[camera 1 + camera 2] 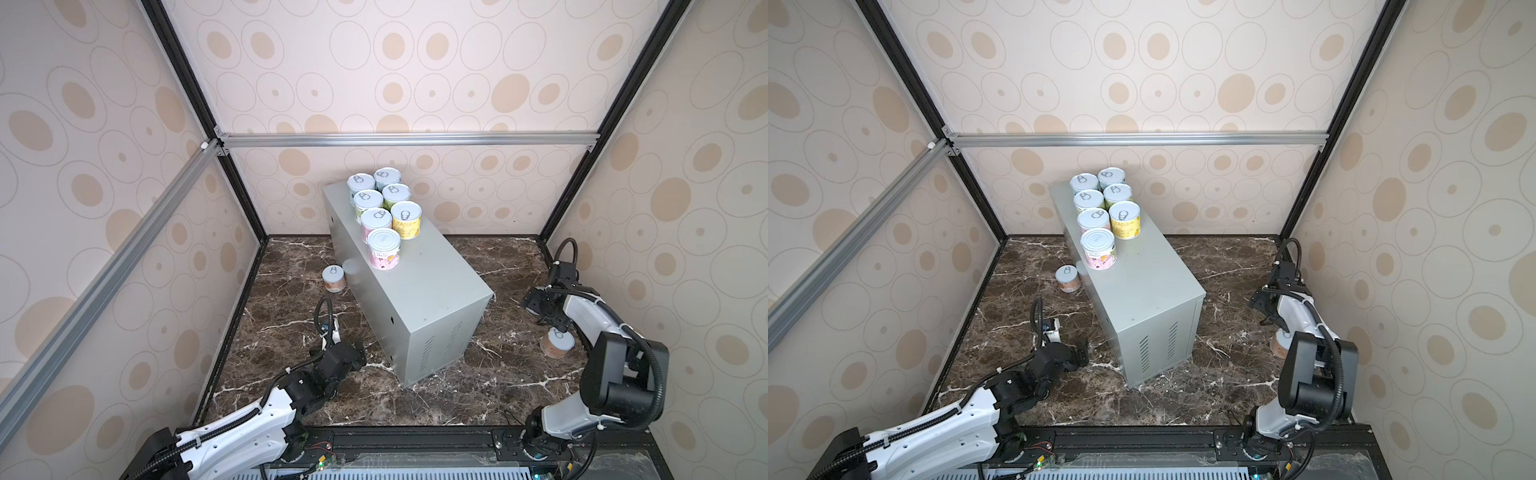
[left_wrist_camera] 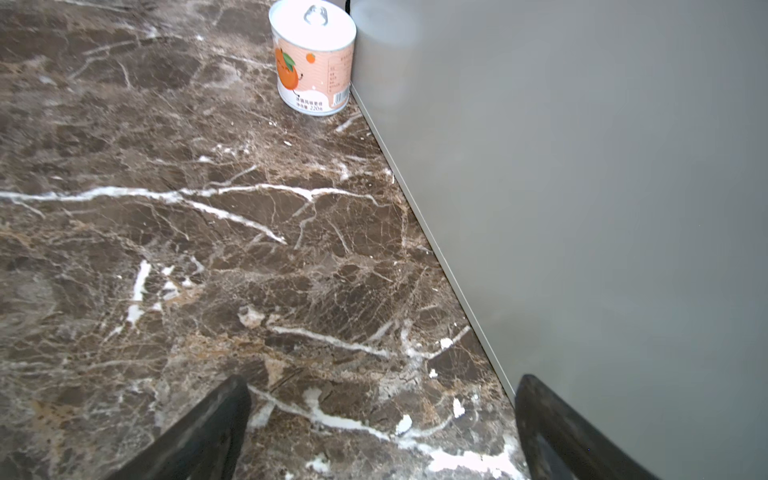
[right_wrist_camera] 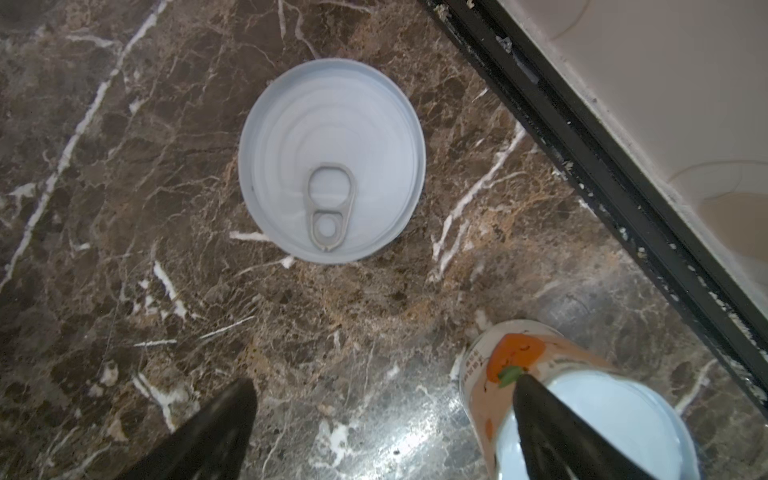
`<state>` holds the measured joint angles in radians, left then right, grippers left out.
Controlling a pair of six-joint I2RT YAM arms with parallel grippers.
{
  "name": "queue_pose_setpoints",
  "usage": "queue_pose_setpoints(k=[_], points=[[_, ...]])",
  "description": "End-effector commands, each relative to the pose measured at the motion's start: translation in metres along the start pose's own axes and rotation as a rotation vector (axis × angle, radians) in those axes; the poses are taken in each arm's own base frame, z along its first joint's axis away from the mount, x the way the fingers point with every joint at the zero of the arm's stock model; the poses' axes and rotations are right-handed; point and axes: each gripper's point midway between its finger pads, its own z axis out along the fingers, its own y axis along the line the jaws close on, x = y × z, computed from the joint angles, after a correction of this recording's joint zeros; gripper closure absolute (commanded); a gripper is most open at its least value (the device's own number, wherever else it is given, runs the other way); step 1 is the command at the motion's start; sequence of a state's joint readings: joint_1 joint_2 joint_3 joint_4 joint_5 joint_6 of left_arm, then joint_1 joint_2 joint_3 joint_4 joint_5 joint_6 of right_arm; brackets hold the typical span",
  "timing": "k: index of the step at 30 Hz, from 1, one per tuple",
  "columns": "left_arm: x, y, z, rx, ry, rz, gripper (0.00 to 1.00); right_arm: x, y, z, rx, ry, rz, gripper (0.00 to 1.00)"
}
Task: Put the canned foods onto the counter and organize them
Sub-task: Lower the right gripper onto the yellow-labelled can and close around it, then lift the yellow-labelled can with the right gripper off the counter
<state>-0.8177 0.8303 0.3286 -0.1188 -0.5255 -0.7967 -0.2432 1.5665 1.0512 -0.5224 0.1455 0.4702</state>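
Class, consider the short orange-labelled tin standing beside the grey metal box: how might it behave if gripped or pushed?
The orange-labelled tin looks like rigid metal, so it probably won't deform. Short and upright, it likely slides rather than tips. Knocked over, its round wall would probably roll.

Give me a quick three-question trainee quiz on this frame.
1. Count: how many cans stand on the counter?
2. True or false: the left gripper has its fingers shut on a can.
3. The orange-label can in the left wrist view is: A) on top of the counter; B) upright on the marble, beside the counter's side; C) tipped over on the marble.
Key: 1) seven; 2) false, it is open and empty; 3) B.
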Motion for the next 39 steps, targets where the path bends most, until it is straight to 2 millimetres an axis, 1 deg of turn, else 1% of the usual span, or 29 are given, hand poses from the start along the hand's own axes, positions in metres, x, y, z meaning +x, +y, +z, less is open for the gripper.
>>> queue_pose_setpoints(k=[1, 3, 8, 15, 19, 22, 27, 30, 34, 39], points=[[-0.005, 0.008, 0.002, -0.035, -0.037, 0.012, 0.01, -0.020, 0.001, 0.005, -0.006, -0.017, 0.014, 0.01], [-0.004, 0.009, 0.004, -0.037, -0.040, 0.012, 0.01, -0.027, 0.002, 0.008, -0.016, -0.019, 0.022, 0.01], [-0.001, 0.014, 0.008, -0.059, -0.037, 0.021, 0.01, -0.041, 0.012, 0.015, -0.053, -0.016, 0.024, 0.01], [-0.001, 0.016, 0.011, -0.072, -0.033, 0.020, 0.01, -0.051, 0.021, 0.032, -0.052, 0.028, 0.003, 0.01], [0.001, 0.020, 0.011, -0.080, -0.034, 0.019, 0.01, -0.055, 0.021, 0.041, -0.026, 0.052, -0.013, 0.01], [0.003, 0.023, 0.012, -0.088, -0.031, 0.019, 0.01, -0.053, 0.022, 0.049, -0.017, 0.076, -0.016, 0.00], [0.003, 0.023, 0.013, -0.088, -0.032, 0.017, 0.01, -0.040, 0.019, 0.063, 0.000, 0.127, -0.014, 0.06], [0.004, 0.023, 0.015, -0.088, -0.026, 0.021, 0.01, -0.036, 0.020, 0.068, -0.001, 0.139, -0.018, 0.07], [0.006, 0.022, 0.017, -0.088, -0.018, 0.024, 0.01, -0.031, 0.015, 0.075, 0.027, 0.157, -0.031, 0.08], [0.007, 0.022, 0.018, -0.090, -0.013, 0.026, 0.01, -0.029, 0.013, 0.079, 0.035, 0.160, -0.042, 0.13]])
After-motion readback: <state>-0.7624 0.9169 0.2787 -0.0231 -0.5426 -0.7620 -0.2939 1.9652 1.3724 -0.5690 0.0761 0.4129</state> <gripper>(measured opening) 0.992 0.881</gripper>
